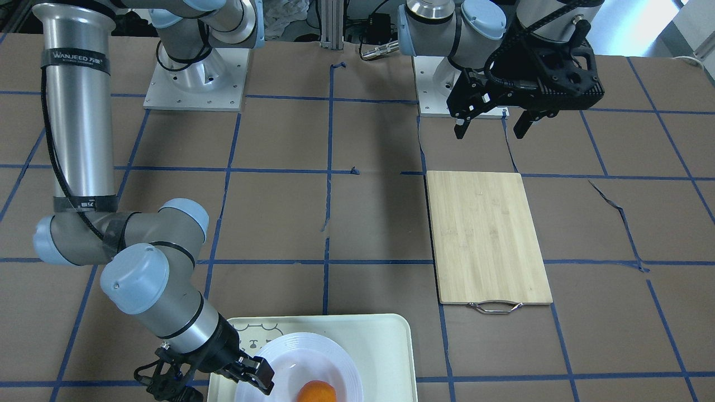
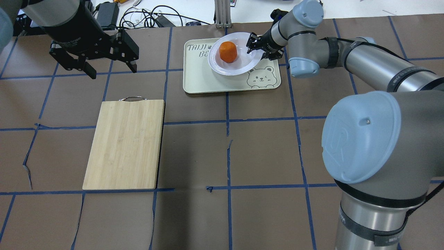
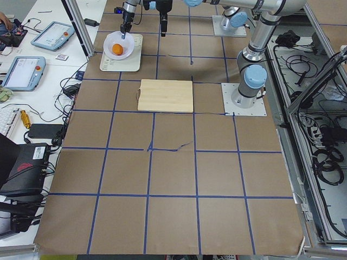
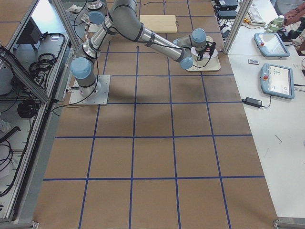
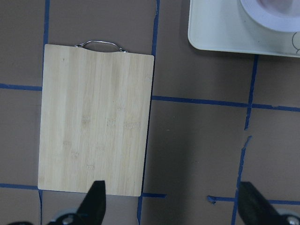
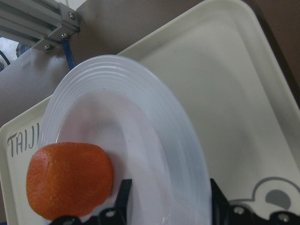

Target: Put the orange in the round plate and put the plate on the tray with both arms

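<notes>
— At twelve o'clock on the table, seen from overhead, where does the orange [image 2: 228, 51] sit?
— Inside the round plate [image 2: 236, 69], over the tray [image 2: 208, 85]. The right gripper [image 2: 257, 46] straddles the plate's three-o'clock rim. The left gripper [image 2: 113, 72] hangs spread wide at ten o'clock.

Bright-orange orange [image 2: 228, 51], glossy white round plate [image 2: 239, 67], cream tray [image 2: 208, 85] with grey bear face [image 2: 259, 77], tan cutting board [image 2: 125, 142].

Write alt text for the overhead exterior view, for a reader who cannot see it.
An orange sits in a round plate over a cream tray at the far side, the right gripper straddling the plate's rim. The left gripper hangs open, beyond a bamboo cutting board.
</notes>
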Controlling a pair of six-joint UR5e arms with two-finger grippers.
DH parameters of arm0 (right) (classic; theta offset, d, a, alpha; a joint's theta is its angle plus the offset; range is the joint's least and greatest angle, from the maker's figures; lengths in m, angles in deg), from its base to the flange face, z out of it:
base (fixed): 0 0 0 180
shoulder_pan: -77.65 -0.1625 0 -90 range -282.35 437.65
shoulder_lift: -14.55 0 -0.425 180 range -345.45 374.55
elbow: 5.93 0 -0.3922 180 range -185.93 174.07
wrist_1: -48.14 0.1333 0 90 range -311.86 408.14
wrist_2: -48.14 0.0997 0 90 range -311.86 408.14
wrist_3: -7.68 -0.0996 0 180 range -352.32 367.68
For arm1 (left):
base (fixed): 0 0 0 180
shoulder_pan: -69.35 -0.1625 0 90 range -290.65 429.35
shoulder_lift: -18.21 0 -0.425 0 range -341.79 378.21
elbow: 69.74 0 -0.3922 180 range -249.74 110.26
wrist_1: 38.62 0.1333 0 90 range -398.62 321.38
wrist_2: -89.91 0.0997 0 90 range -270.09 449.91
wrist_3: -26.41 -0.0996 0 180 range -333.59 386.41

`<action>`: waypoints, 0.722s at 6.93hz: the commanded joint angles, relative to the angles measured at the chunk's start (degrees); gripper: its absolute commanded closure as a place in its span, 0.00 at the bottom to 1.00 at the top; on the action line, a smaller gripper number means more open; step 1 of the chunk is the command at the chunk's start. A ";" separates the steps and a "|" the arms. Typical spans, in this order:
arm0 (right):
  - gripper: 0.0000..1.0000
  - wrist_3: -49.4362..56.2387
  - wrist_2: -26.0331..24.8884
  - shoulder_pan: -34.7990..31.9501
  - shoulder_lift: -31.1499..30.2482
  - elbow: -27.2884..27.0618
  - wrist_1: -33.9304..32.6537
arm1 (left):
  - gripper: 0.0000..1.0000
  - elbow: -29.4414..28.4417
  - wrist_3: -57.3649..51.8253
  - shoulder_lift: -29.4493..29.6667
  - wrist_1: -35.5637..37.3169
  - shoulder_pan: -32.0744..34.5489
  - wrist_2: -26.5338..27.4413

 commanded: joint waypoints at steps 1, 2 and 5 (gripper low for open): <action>0.00 12.11 -8.05 1.19 -3.90 0.89 6.19 | 0.00 0.03 0.00 0.00 0.11 0.00 -0.07; 0.00 18.70 -12.09 2.94 -6.97 2.55 14.77 | 0.00 0.03 0.00 0.00 0.11 0.00 -0.07; 0.00 23.32 -19.42 3.40 -20.83 13.95 52.25 | 0.00 0.03 0.00 -0.09 0.11 0.00 -0.07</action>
